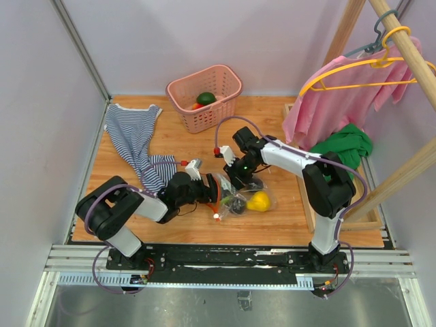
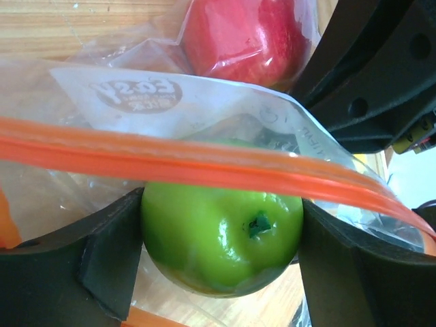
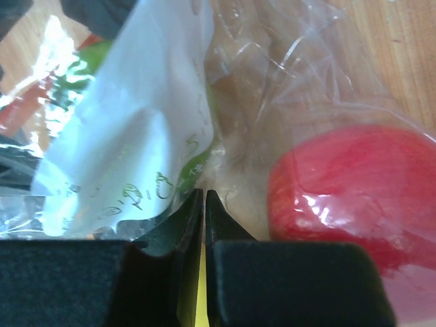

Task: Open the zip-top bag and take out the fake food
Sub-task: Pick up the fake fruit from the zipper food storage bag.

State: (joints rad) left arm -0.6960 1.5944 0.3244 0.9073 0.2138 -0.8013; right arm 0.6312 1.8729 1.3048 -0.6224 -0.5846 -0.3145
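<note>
Clamping the green fruit [image 2: 221, 231] in wide-spread left fingers [image 2: 112, 259] at the zip-top bag [image 2: 136, 95] mouth, pinching its film in near-closed right fingers [image 3: 225, 272], seemingly anchoring it for extraction.

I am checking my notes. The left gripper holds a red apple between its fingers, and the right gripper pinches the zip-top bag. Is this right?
Not quite. The left gripper holds a green apple, not a red one; the left wrist view shows it. The red apple lies inside the zip-top bag, which the right gripper does pinch.
</note>
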